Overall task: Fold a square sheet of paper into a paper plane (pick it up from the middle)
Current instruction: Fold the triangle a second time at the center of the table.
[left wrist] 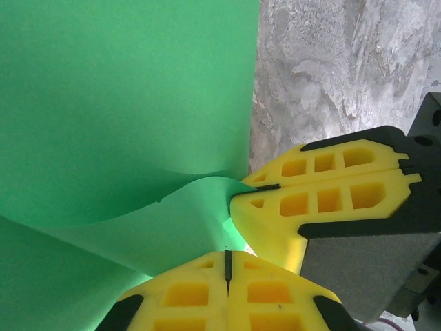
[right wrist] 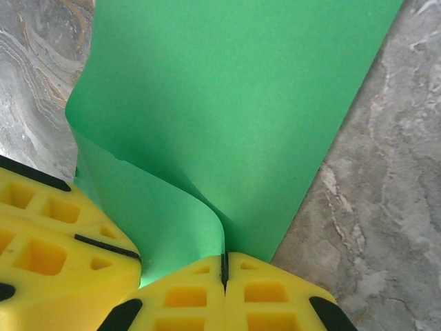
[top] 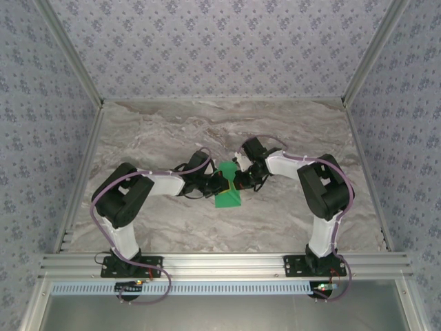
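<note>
In the top view the square sheet of paper (top: 227, 193) lies near the middle of the marble table (top: 207, 131), a bright green patch with its lower part flat on the surface. Both arms reach in toward it from the lower left and lower right of the frame. The left tool (top: 216, 181) and the right tool (top: 238, 179) meet just beside each other over the sheet's middle.

In the left wrist view the green paper (left wrist: 124, 103) covers the left and centre of the frame, with the grey table (left wrist: 331, 62) showing at the upper right. The left tool (left wrist: 227, 254) sits at the bottom edge, its yellow fingers (left wrist: 186, 293) pressed together so that only a thin dark line parts them, and the paper rises right out of that line. A curled flap of the sheet sweeps across to the right tool (left wrist: 238, 193) at centre right, whose fingers are also pressed together, pinching the flap's edge.

In the right wrist view the sheet (right wrist: 227, 103) spreads from the top of the frame down to the right tool (right wrist: 224, 258) at the bottom centre. A raised fold runs straight into its closed fingers, so it grips the paper. The left tool (right wrist: 131, 255) sits at the lower left, closed, touching the same lifted fold. Marble table (right wrist: 386, 207) shows at the right and the upper left.
</note>
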Available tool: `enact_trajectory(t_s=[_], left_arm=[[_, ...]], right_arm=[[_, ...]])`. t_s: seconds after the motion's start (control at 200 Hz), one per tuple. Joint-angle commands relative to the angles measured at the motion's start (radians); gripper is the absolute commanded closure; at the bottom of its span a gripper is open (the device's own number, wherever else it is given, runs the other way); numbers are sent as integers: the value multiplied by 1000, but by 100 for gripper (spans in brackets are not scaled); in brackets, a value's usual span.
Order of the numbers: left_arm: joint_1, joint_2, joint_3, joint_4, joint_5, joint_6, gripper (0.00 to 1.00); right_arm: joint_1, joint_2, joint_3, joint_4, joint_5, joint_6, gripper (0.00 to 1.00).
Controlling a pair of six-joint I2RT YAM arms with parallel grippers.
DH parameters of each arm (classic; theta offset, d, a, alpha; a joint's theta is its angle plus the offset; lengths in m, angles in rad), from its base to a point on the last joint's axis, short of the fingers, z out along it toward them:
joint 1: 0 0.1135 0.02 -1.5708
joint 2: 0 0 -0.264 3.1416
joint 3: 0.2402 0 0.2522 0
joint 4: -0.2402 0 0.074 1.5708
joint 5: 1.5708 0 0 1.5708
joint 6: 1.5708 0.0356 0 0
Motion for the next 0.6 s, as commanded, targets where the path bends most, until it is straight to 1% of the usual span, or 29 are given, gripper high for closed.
enact_trajectory(t_s=[0.0, 0.595], left_arm=[[-7, 7, 19, -25, 4, 26, 100], [-6, 16, -9, -56, -19, 23, 100]], right_arm=[[-7, 26, 24, -20, 12, -9, 94], [-5, 42, 31, -29, 7, -9, 93]])
